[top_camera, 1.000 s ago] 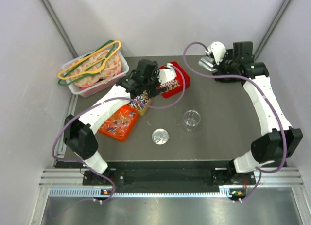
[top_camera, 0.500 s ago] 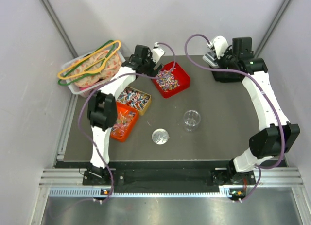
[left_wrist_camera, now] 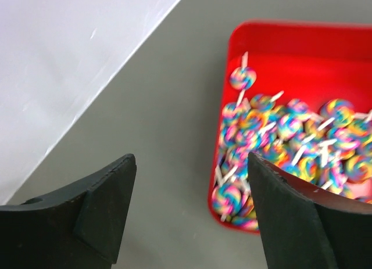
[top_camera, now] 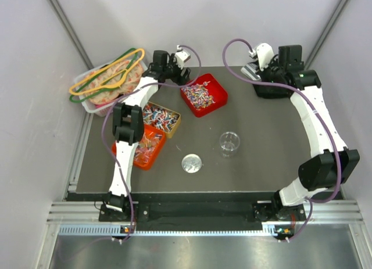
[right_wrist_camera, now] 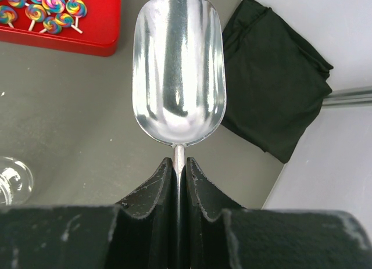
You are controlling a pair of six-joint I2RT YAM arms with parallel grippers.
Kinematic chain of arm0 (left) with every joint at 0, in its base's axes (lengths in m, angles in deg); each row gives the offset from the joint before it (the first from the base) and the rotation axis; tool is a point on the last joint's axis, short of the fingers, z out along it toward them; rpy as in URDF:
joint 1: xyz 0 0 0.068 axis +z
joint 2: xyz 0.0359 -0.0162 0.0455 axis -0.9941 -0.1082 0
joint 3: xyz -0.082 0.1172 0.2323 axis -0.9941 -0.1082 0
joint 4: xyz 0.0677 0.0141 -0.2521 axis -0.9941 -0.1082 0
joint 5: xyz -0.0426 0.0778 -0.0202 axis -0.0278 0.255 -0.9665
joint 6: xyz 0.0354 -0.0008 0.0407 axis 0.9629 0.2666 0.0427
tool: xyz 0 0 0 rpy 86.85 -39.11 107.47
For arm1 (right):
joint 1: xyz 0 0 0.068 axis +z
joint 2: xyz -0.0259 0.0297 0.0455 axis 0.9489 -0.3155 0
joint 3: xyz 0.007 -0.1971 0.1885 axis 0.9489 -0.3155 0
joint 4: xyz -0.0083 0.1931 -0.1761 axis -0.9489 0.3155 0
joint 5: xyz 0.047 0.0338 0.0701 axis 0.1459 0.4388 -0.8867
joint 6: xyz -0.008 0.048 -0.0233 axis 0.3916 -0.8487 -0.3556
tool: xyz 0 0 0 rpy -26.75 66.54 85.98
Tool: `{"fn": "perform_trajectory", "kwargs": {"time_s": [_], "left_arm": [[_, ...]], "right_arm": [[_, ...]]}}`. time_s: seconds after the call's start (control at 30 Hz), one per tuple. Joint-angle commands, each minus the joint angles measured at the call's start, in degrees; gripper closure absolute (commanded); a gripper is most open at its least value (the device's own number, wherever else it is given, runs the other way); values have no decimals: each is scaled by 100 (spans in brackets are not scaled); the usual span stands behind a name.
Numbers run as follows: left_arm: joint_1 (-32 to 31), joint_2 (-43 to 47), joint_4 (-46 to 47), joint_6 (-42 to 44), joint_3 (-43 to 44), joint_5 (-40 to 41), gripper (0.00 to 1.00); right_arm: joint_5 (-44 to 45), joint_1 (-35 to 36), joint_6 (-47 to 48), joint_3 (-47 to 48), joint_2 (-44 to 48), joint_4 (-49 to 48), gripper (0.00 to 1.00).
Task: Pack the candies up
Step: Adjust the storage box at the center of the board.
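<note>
Facing white walls (top_camera: 192, 25) on a dark table (top_camera: 261, 158), left tool (left_wrist_camera: 190, 164) gapes empty; right tool (right_wrist_camera: 179, 164) grips a scoop (right_wrist_camera: 178, 71).

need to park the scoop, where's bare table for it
Bare: between red tray and black cloth; near edge strip in front of clear cup and round lid. Crowded: left, yellow tray and orange tray by left arm.

No writing, label, brand, number or sign can be read in any view. The swirl-patterned candies (left_wrist_camera: 279, 129) in the red square plastic tray (left_wrist_camera: 302, 48) are too blurred for lettering to be made out.
</note>
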Motion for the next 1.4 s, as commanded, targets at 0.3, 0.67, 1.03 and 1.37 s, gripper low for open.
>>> {"fn": "perform_trajectory", "kwargs": {"time_s": [0.3, 0.67, 1.03, 1.37], "left_arm": [[-66, -583, 609, 8, 422, 129, 29], [-110, -812, 740, 202, 466, 156, 36], [-119, -909, 802, 123, 449, -11, 72], [-171, -725, 477, -87, 423, -214, 100]], "right_arm": [[-382, 67, -267, -211, 512, -210, 100], [-576, 155, -250, -492, 749, -157, 100], [-356, 463, 146, -642, 644, -174, 100], [-294, 656, 813, -703, 591, -43, 100]]}}
